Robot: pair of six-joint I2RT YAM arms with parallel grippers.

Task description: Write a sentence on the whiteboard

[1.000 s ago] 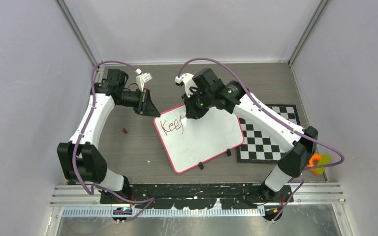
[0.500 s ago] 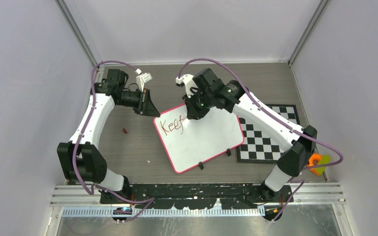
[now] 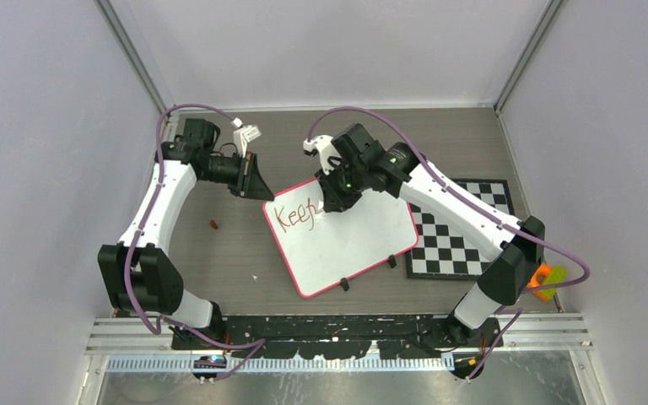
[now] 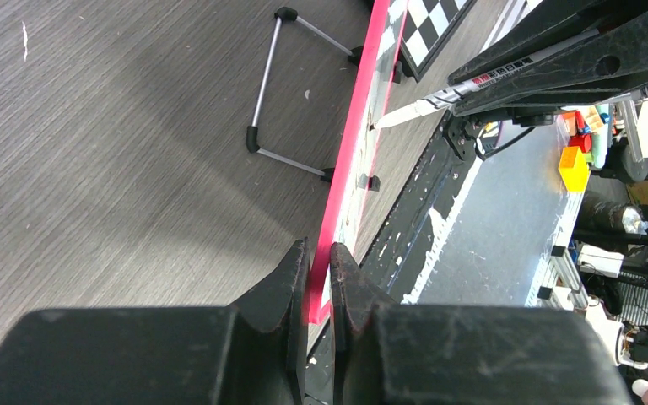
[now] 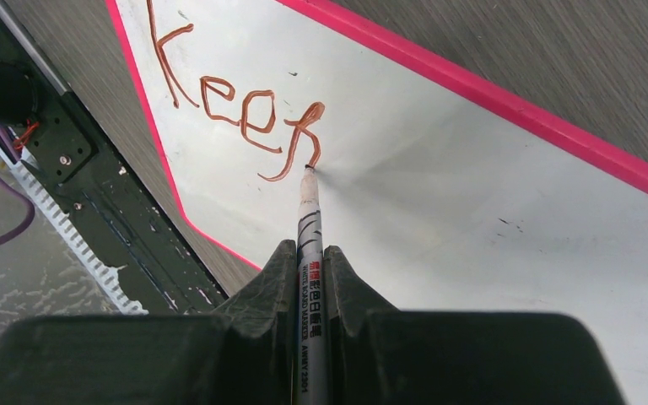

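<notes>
So far the sentence (image 5: 236, 110) is one brownish-red word, "Keep", near the far-left corner of the whiteboard (image 3: 350, 240), which sits turned at an angle in the middle of the desk (image 3: 219, 261). The marker (image 5: 309, 211) has its tip on the board at the foot of the last letter, clenched between the fingers of the right pincer (image 5: 310, 253). The left pincer (image 4: 319, 253) is clamped on the pink rim at that same corner. A wire stand (image 4: 283, 89) shows behind the board.

Risks, as I judge them: a heavy press could rock or slide the board if the left grip slips on the thin rim — the stroke would wander. The marker could creep in the fingers and lift off, leaving a gap. The right pincer, travelling along the line, might brush fresh ink and smear it. The letters are large, so the line may crowd the right rim.

Counted: one whiteboard with two black feet (image 3: 344, 284), one marker, one word of four letters, two pincers, one checkered board (image 3: 460, 240) against the whiteboard's right edge — overlapped or not, I cannot tell. One small red bit (image 3: 213, 224) lies on the desk to the left, and one orange-and-yellow object (image 3: 547, 278) sits by the right arm.
</notes>
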